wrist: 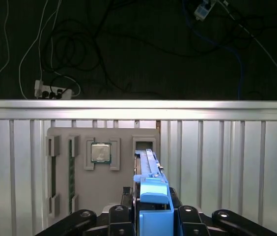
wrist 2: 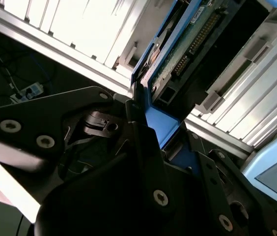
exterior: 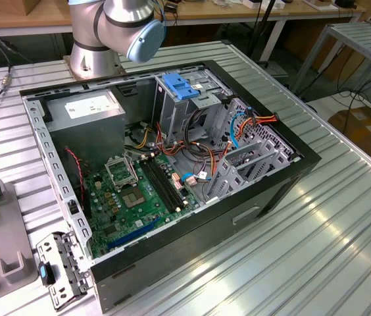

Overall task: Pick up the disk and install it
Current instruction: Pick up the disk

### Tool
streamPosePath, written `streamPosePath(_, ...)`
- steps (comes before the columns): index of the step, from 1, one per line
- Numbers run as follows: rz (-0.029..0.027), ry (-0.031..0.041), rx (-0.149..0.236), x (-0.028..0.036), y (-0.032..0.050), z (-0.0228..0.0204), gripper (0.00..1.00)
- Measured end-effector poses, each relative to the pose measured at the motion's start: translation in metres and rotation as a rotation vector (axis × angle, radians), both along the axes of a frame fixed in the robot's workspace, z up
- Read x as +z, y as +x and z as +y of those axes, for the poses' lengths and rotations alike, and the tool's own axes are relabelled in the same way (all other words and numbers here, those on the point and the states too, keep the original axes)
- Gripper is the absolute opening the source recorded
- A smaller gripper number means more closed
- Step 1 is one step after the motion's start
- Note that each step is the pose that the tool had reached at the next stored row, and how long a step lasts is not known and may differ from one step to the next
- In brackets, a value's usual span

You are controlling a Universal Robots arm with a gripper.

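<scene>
Claw (wrist: 152, 199) was clamped on the disk (wrist: 148, 164), edge-on at the grey tray (wrist: 124, 137) near the worktop (wrist: 227, 162) edge; a straight, square lift looked best to avoid snagging.

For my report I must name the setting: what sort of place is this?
Probably a robotics lab: a robot arm mounted on a ribbed aluminium table, an open computer case on it, and the tool gripping a disk near a grey parts tray.
</scene>
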State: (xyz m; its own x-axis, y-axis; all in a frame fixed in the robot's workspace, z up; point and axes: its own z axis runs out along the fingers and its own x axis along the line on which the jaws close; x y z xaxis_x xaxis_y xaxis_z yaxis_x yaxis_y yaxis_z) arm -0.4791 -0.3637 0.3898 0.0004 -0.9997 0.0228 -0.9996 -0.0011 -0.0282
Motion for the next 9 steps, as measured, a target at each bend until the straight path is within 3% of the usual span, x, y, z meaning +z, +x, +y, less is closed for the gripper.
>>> streamPosePath(7,0.0,0.0001,0.0,0.0134,0.0,0.0,0.37)
streamPosePath(9,-0.0001,0.0001,0.0,0.0204,0.0,0.0,0.37)
